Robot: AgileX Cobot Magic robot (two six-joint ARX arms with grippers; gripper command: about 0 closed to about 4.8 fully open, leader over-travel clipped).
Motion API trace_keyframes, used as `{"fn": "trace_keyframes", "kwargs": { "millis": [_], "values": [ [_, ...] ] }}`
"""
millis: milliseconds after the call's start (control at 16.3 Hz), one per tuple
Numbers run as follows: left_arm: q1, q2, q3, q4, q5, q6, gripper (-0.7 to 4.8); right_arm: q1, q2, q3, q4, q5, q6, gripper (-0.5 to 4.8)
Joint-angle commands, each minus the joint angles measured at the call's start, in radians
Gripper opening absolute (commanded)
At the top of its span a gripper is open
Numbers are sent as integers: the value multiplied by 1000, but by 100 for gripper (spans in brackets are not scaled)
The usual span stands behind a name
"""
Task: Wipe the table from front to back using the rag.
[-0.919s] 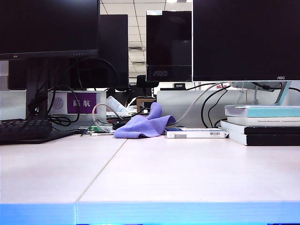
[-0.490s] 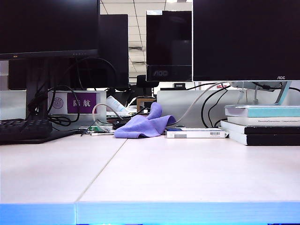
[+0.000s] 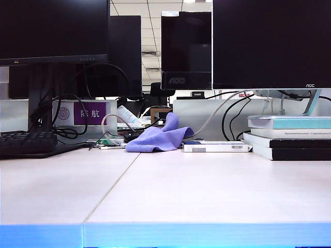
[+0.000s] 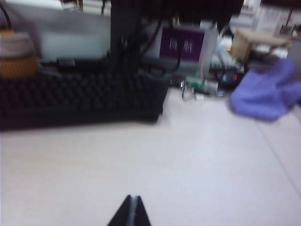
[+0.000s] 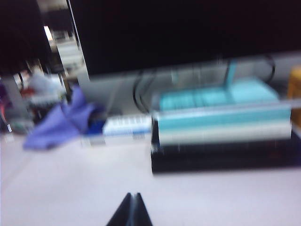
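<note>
I am looking at the table (image 3: 207, 191) through my cameras. The rag (image 3: 158, 138) lies far at the back, crumpled in a soft purple heap. It sits between a tangle of cables (image 3: 111, 126) and a small flat white box (image 3: 217, 147), just in front of the monitors (image 3: 269, 44). One corner of it sticks up like a little ear.

My left gripper (image 4: 131, 212) is high over the bare table, near the front, and its two fingers are pressed tight together with nothing in them. A black keyboard (image 4: 80, 101) lies ahead of it, and the rag is well off past that, to one side. My right gripper (image 5: 130, 209) is also squeezed closed and empty. It looks toward a stack of books (image 5: 225, 127), with the rag far off beside the white box. Neither arm shows in the outside camera.

I think the rag is light and floppy. It will bend and bunch when I pinch it, and it will not break. It may drag a cable if I pull fast. I would open a gripper wide and grab the tall fold in the middle, not a thin edge, so it does not slip out.
</note>
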Motion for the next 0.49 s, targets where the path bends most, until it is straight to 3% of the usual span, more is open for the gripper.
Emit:
{"fn": "trace_keyframes", "kwargs": {
  "millis": [61,306,490],
  "values": [
    [-1,83,60,32,-18,-6,-6,1,-1,77,-31,6,-2,-1],
    [-14,298,147,160,0,-15,-6,1,54,234,-90,10,-2,-1],
    [-84,609,286,312,5,-45,-6,3,245,477,-187,-24,-2,-1]
  ]
}}
